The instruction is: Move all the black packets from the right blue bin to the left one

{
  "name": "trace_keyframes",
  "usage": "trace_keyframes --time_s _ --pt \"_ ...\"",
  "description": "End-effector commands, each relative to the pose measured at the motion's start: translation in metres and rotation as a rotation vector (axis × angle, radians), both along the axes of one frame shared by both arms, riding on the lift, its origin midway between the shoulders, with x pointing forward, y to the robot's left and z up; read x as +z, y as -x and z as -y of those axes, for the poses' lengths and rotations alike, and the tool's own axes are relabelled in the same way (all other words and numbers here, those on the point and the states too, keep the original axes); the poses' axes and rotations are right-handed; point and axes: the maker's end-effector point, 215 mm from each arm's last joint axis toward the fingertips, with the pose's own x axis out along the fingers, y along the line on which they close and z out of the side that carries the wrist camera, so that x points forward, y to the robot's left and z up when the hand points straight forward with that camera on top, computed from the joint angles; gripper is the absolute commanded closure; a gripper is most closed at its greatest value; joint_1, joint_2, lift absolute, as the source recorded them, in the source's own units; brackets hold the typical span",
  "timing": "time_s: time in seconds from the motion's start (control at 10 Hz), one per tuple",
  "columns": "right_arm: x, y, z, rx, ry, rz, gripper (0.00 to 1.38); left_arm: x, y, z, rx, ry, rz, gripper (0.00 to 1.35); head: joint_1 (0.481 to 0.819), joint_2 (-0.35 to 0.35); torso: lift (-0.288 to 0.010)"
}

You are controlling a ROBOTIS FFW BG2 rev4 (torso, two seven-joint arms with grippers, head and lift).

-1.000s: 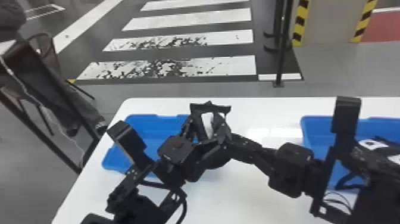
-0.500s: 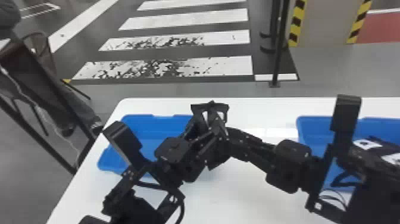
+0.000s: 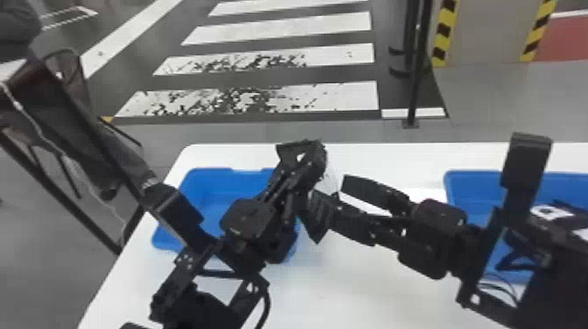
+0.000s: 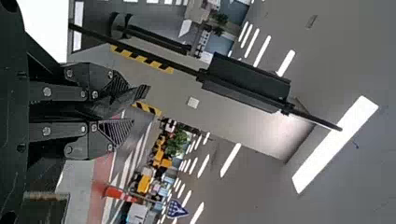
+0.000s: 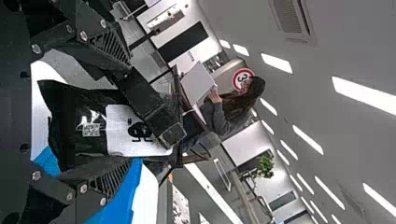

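Head view has the left end effector (image 4: 131, 104) gripping the packet (image 5: 81, 119) near the left bin (image 3: 208, 188), the right end effector (image 5: 126, 113) open around it, presumably to complete a handover.

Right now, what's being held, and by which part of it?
A black packet, in the left gripper, apparently pinched near an edge; which edge, can't tell. Right gripper is open.

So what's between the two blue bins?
White tabletop in the head view, with the right gripper and left gripper above it; the right wrist view shows a black packet by the right one.
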Motion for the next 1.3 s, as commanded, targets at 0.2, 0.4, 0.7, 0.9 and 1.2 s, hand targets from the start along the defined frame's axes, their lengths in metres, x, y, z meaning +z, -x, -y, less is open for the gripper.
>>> trace_keyframes --time_s 0.2,0.4,0.7,0.9,1.2 --pt "0.001 -0.001 0.006 -0.017 -0.022 -0.008 0.07 -0.012 -0.025 -0.054 0.182 -0.111 0.060 1.21 0.695 0.246 -0.140" --pt "0.007 -0.003 0.011 -0.036 -0.042 0.001 0.08 -0.061 -0.072 -0.134 0.388 -0.336 0.074 1.21 0.695 0.294 -0.140" --pt "0.012 -0.003 0.016 -0.047 -0.052 0.008 0.08 -0.126 -0.092 -0.235 0.610 -0.688 -0.002 1.17 0.691 0.350 -0.140" --pt "0.007 -0.015 0.036 -0.113 -0.006 0.024 0.09 -0.127 -0.077 -0.226 0.549 -0.646 0.031 0.10 0.695 0.350 -0.140" --pt "-0.013 -0.080 0.138 -0.392 0.276 0.108 0.09 -0.059 -0.040 -0.161 0.427 -0.401 0.175 0.14 0.695 0.342 -0.140"
